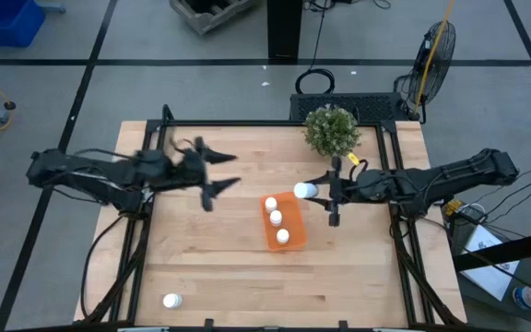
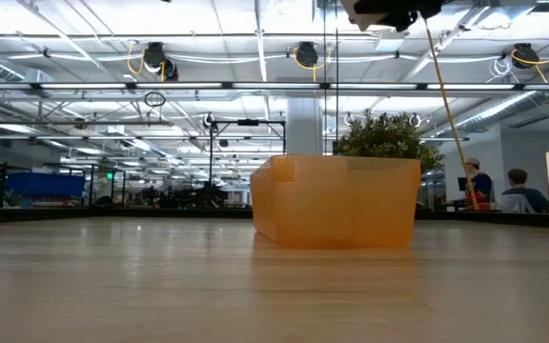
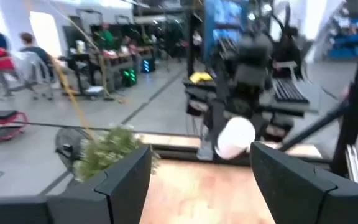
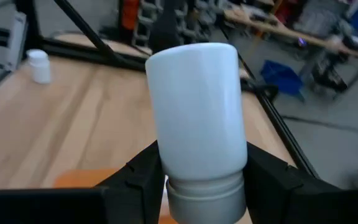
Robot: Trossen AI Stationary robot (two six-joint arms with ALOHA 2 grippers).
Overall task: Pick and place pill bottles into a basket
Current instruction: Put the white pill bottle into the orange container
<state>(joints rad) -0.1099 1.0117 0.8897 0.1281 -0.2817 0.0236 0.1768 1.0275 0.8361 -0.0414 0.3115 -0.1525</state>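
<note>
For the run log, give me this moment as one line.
right gripper: shut on bottle, beside tray | tray: three bottles in | left gripper: open, empty | loose bottle: near table edge

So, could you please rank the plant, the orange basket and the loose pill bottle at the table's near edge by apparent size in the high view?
Largest to smallest:
1. plant
2. orange basket, close to the plant in spread, so that order is unsure
3. loose pill bottle, clearly smallest

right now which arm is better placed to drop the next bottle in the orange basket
The right. Its end effector is shut on a pill bottle just beside the basket, which holds three bottles. The left end effector is open, empty and farther from the basket.
</note>
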